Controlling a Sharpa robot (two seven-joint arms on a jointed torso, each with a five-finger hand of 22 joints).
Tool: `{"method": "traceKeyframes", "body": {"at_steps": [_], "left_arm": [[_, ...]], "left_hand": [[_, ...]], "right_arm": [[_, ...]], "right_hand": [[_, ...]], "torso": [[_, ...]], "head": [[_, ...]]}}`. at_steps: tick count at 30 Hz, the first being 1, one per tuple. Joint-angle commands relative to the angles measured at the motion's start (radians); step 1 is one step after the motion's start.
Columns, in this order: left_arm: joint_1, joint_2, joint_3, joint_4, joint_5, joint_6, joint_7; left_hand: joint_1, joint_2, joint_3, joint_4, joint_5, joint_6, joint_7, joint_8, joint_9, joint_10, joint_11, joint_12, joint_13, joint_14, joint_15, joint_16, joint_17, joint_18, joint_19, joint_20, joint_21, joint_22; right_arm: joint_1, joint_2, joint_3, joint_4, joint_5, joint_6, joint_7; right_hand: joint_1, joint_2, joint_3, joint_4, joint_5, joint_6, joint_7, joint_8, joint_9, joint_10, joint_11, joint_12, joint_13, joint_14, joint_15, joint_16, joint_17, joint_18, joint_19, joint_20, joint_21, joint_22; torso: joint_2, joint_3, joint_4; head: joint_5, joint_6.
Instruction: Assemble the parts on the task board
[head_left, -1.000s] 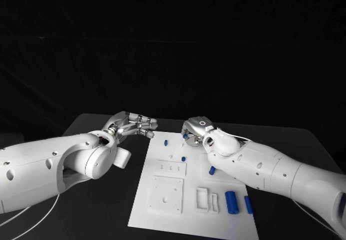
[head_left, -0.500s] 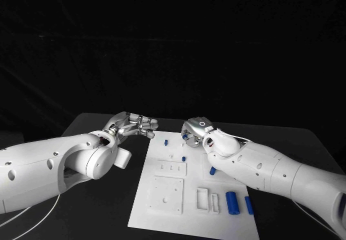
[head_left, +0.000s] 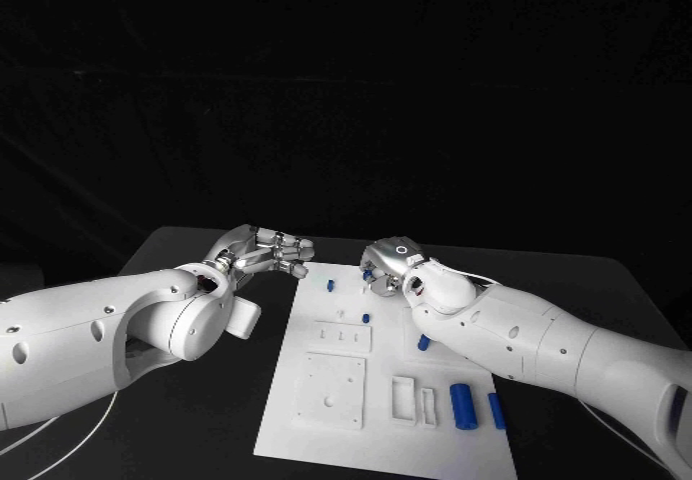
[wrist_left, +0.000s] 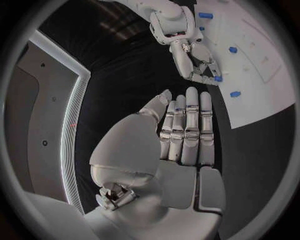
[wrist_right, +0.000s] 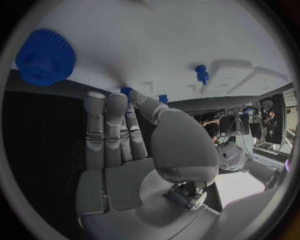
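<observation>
Our right hand (head_left: 387, 266) hovers over the board's (head_left: 335, 400) far end, thumb and finger pinched on a small blue part; a blue gear (wrist_right: 45, 56) lies just beyond its fingertips. Left hand (head_left: 267, 250) waits open, off-board.

Black table (head_left: 188, 420) under board; dark backdrop behind it.

task board (head_left: 332, 400): white, flat, mid-table | parts (head_left: 462, 404): blue, scattered on it (several small)
</observation>
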Motion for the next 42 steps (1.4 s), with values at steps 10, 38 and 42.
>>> {"method": "traceKeyframes", "body": {"at_steps": [10, 38, 42], "left_arm": [[0.003, 0.003, 0.001, 0.0, -0.003, 0.01, 0.006], [0.007, -0.017, 0.001, -0.012, -0.003, 0.009, 0.012], [0.007, -0.016, 0.001, -0.014, -0.003, 0.011, 0.012]], "left_hand": [[-0.004, -0.005, 0.001, 0.004, -0.006, -0.01, 0.001, -0.002, 0.0, -0.012, 0.0, -0.001, 0.001, -0.004, -0.001, 0.003, -0.001, 0.003, 0.009, -0.001, -0.004, -0.002], [-0.003, -0.01, 0.004, 0.005, -0.007, -0.018, 0.004, -0.002, -0.002, -0.02, 0.003, -0.001, 0.001, -0.004, 0.0, 0.003, -0.002, 0.004, 0.01, 0.0, -0.007, -0.003], [-0.003, -0.01, 0.004, 0.005, -0.007, -0.018, 0.004, -0.002, -0.002, -0.02, 0.003, -0.001, 0.001, -0.004, 0.0, 0.003, -0.002, 0.004, 0.01, 0.0, -0.007, -0.003]], "right_arm": [[0.0, 0.003, -0.001, -0.016, 0.024, 0.025, 0.007], [0.018, -0.257, 0.144, 0.23, 0.195, 0.118, 0.003], [0.022, -0.273, 0.152, 0.205, 0.224, 0.203, 0.005]], "right_hand": [[0.008, -0.043, 0.005, 0.019, -0.005, -0.033, 0.003, -0.005, -0.001, -0.066, 0.018, -0.005, -0.004, 0.005, 0.018, -0.01, -0.02, 0.033, 0.013, 0.023, -0.056, -0.019], [0.004, -0.065, -0.327, 0.108, 0.143, -0.097, -0.015, -0.004, -0.001, 0.205, -0.062, 0.003, 0.022, 0.001, -0.047, 0.009, 0.001, -0.006, 0.042, -0.035, -0.048, 0.013], [0.027, -0.058, -0.406, 0.115, 0.159, -0.086, -0.021, -0.003, 0.0, 0.305, -0.09, 0.027, 0.134, 0.003, -0.066, 0.006, 0.016, -0.032, 0.043, -0.059, -0.035, 0.029]], "torso": [[0.001, -0.0013, -0.0009], [0.002, 0.0068, -0.0252], [0.005, 0.0089, -0.0299]], "head": [[0.003, -0.001], [-0.02, 0.02], [-0.022, 0.021]]}}
